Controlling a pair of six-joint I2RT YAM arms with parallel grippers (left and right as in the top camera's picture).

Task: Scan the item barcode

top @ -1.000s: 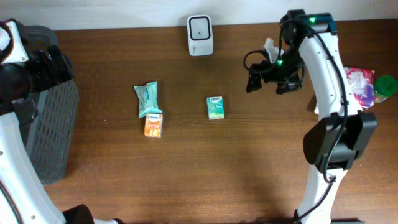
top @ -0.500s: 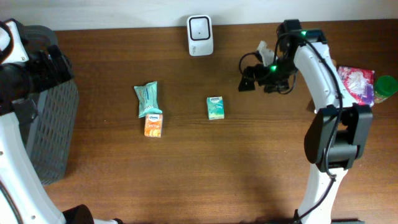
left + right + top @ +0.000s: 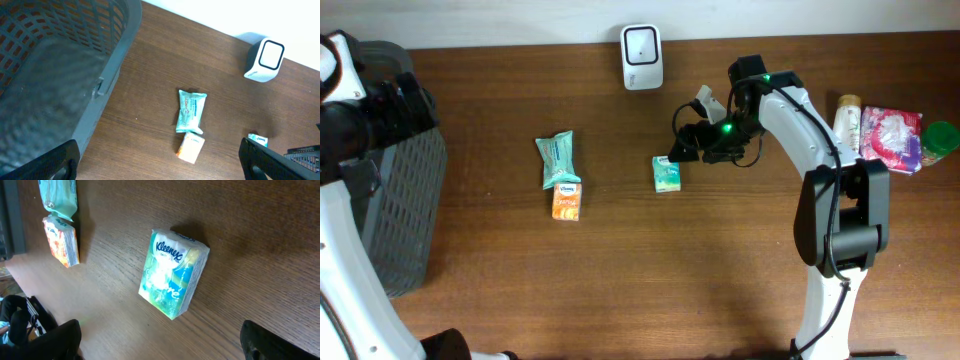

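A green Kleenex tissue pack (image 3: 666, 173) lies flat on the wooden table, label up. My right gripper (image 3: 682, 148) hovers just to its upper right, open and holding nothing. In the right wrist view the pack (image 3: 173, 274) lies ahead of the wide-apart fingers (image 3: 60, 340). The white barcode scanner (image 3: 642, 56) stands at the table's back edge. A teal wipes pack (image 3: 557, 157) and a small orange pack (image 3: 566, 200) lie to the left. Above the grey basket at the far left, my left gripper (image 3: 395, 105) is open and empty.
The grey mesh basket (image 3: 390, 170) fills the left edge of the table. At the far right stand a bottle (image 3: 847, 115), a pink packet (image 3: 892, 137) and a green-capped container (image 3: 940, 138). The left wrist view shows the scanner (image 3: 264, 60) and the teal pack (image 3: 190, 110).
My right arm has swung left and down from near the right-side items to just beside the green tissue pack. The left arm and all items have stayed still.
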